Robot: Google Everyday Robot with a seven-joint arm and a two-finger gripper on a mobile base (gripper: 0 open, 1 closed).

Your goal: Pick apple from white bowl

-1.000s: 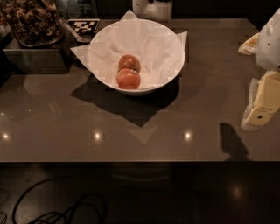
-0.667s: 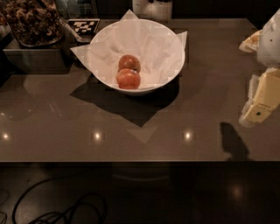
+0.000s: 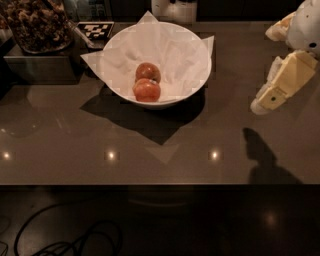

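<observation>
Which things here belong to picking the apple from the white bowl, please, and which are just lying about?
Job: white bowl; front apple and rear apple inside it; gripper, right of the bowl, apart from it.
Lying about: tray of brown nuggets; black-and-white marker; white container behind the bowl.

Only thing that's moved on my feed is the gripper (image 3: pixel 262 102). It's out at the right edge of the view over the worktop (image 3: pixel 75 140), and it's crept up and a bit left in the picture compared to a second ago, so it sits somewhat nearer the white bowl (image 3: pixel 198 82), though still well apart from it. Its shadow (image 3: pixel 256 147) on the worktop slid the same way.
</observation>
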